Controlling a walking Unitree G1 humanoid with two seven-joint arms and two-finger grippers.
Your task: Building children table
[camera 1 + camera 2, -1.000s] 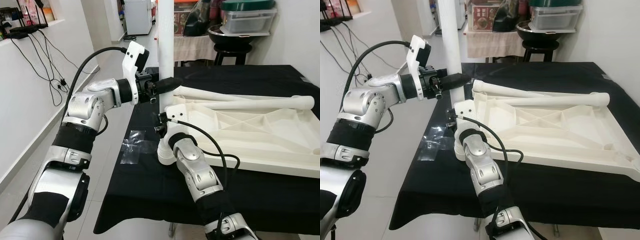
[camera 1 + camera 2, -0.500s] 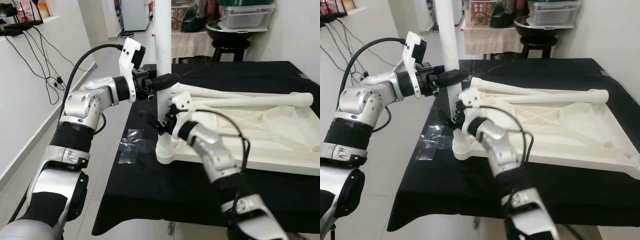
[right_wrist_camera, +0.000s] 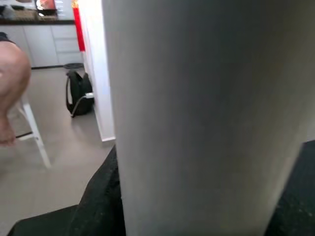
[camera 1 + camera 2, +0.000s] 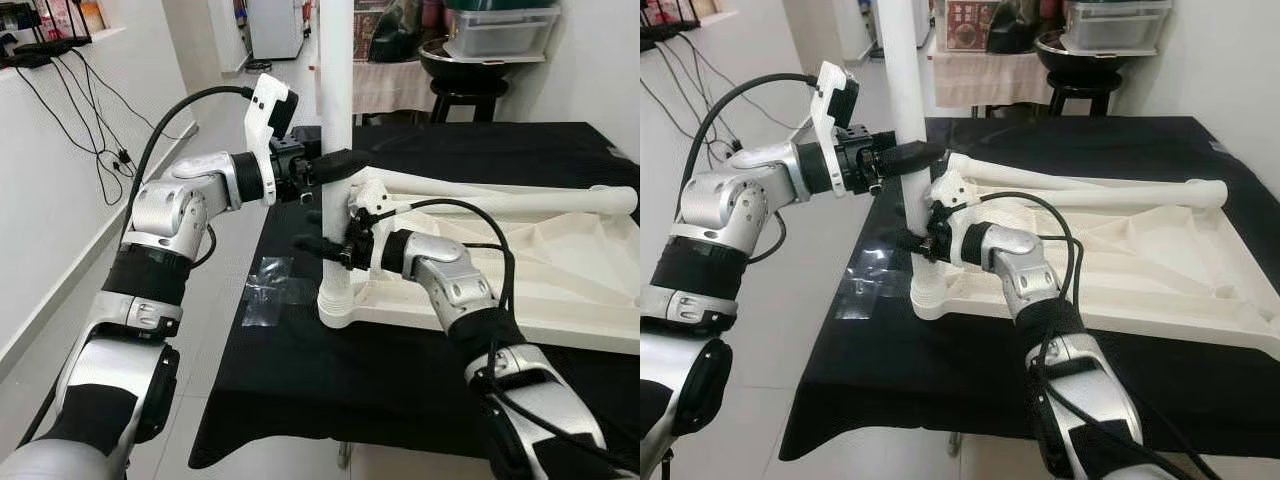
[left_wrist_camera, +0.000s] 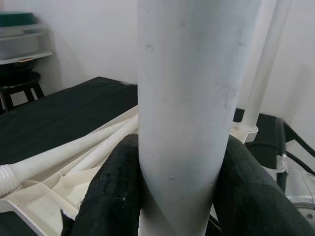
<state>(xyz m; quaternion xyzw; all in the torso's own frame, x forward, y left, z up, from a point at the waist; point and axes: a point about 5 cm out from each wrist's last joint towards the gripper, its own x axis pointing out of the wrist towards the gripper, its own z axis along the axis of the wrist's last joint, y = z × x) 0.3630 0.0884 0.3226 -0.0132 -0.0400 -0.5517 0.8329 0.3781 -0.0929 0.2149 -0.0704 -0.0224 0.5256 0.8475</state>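
Two claws clenched on upright table leg [image 4: 336, 120]: left claw [image 4: 335, 166] above, right claw [image 4: 322, 243] below.

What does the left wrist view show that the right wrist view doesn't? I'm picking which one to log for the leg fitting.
Left wrist view: the upturned white tabletop, a loose leg lying on it, the black tablecloth, and the left gripper with its fingers clamped on the upright leg. Right wrist view: a kitchen floor, a black bag and a stool leg. Both: the upright leg, close up between black fingers.
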